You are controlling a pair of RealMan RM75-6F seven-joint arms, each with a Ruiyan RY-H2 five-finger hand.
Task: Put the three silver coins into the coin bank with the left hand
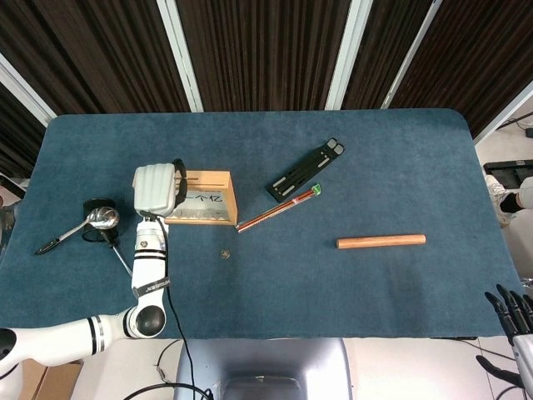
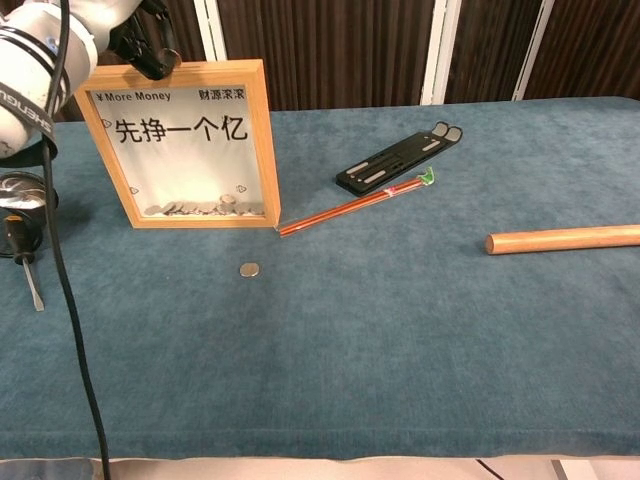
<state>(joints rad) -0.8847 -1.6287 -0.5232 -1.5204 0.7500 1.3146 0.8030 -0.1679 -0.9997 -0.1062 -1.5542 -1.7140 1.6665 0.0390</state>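
I have the left hand [image 1: 156,187] raised over the left end of the coin bank [image 1: 204,198], back of the hand up; whether its fingers [image 2: 150,52] are apart or together I cannot tell. The bank stands upright toward the counter's [image 1: 350,158] left side, coins piled in its bottom. One silver coin [image 2: 249,270] lies on the cloth just in front of it, apart from the frame. My right hand [image 1: 518,321] hangs off the counter's near right corner, fingers apart. Open cloth runs along the near edge.
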